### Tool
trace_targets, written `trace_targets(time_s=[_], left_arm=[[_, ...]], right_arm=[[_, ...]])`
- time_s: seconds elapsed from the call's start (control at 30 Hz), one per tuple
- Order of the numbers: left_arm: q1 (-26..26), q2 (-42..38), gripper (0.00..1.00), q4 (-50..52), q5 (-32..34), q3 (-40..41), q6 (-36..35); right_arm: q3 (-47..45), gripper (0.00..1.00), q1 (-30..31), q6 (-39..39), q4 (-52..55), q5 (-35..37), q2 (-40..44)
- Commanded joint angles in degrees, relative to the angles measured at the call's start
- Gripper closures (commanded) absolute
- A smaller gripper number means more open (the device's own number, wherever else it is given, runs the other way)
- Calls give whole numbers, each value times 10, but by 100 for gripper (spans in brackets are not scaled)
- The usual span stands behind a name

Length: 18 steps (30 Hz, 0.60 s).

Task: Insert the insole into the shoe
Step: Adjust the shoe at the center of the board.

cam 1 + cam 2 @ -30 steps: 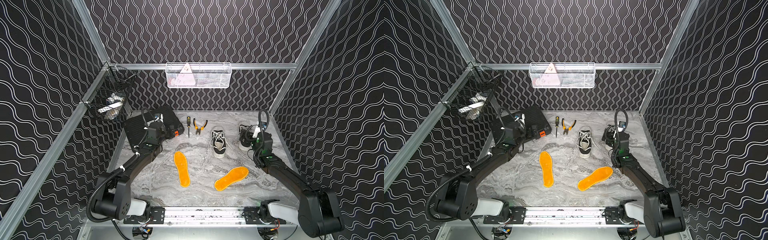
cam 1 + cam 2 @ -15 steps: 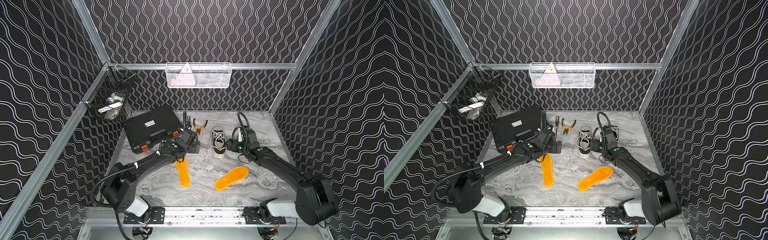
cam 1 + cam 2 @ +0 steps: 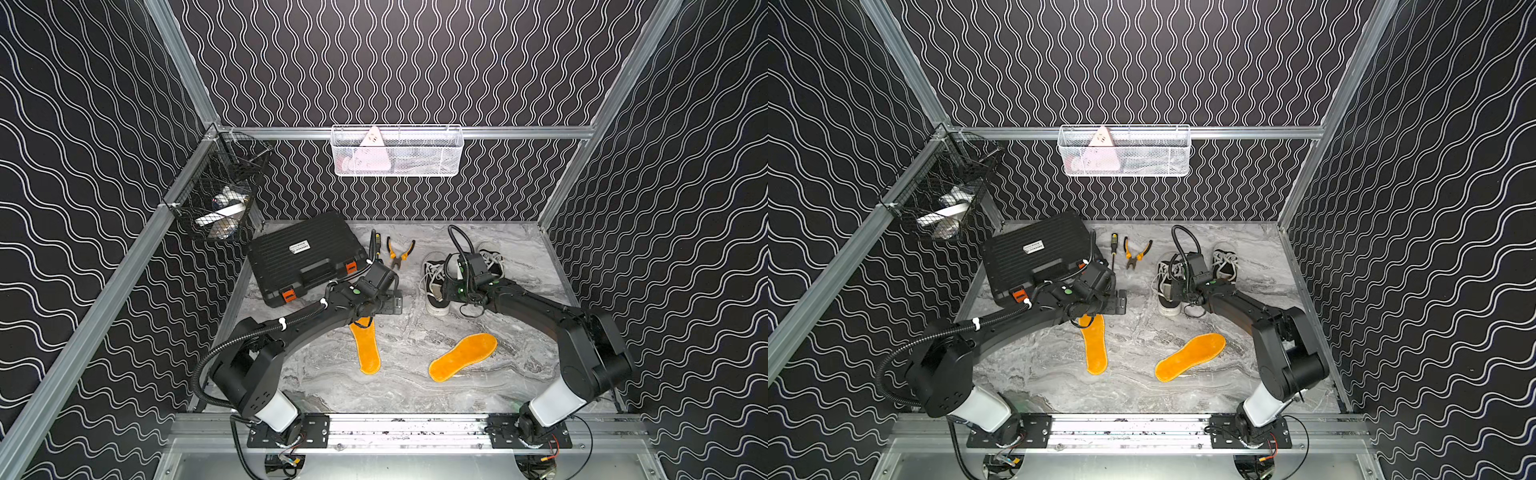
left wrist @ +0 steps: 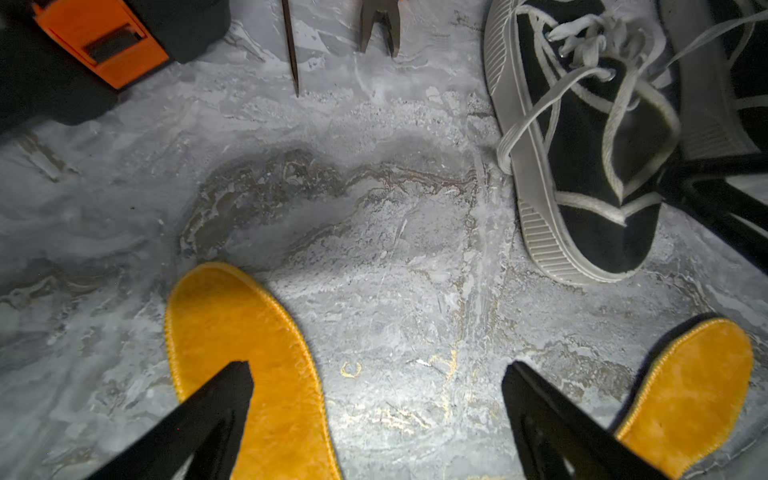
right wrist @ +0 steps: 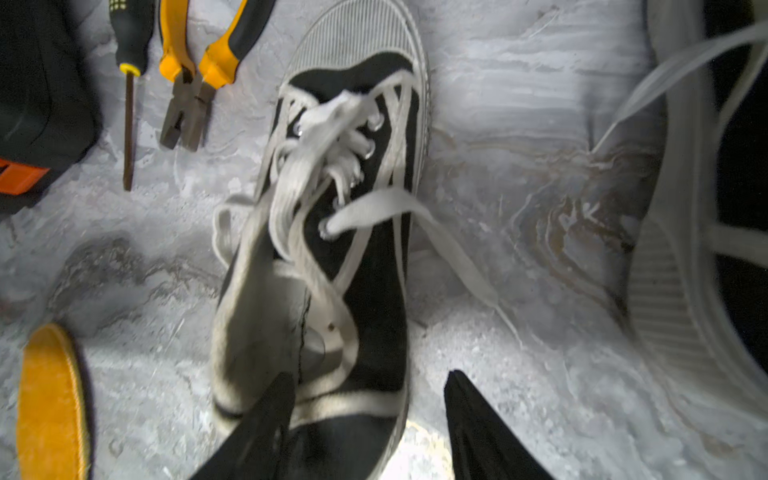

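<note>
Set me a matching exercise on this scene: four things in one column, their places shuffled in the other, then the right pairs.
Things
1. left gripper
2. right gripper
3. pliers
4. white basket

Places
a. hanging on the back wall
b. at the heel of a black shoe
c. lying between the screwdriver and that same shoe
d. by the end of an orange insole

Pairs: 1-d; 2-b; 3-c; 4-a
</note>
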State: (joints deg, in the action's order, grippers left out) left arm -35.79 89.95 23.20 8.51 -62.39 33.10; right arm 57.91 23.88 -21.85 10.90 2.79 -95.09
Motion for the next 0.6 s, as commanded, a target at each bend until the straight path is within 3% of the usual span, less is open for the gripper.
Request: trace_targets(time_s=[0.0,0.23,0.37,0.57], left_arm=[[0,2,0,8,-10,-6,20],[-9,2,0,13,-22,-25,11],[-19,11,1,20,-26,-39,5],[-41,48,1,19,-53,-75,6]], right_arm=[[21,46,1,9,10,22,-21],[45,59,1,21,22,29,-50],[46,73,1,17,16,24,-54],[20,80,1,-13,-18,-35,-17]])
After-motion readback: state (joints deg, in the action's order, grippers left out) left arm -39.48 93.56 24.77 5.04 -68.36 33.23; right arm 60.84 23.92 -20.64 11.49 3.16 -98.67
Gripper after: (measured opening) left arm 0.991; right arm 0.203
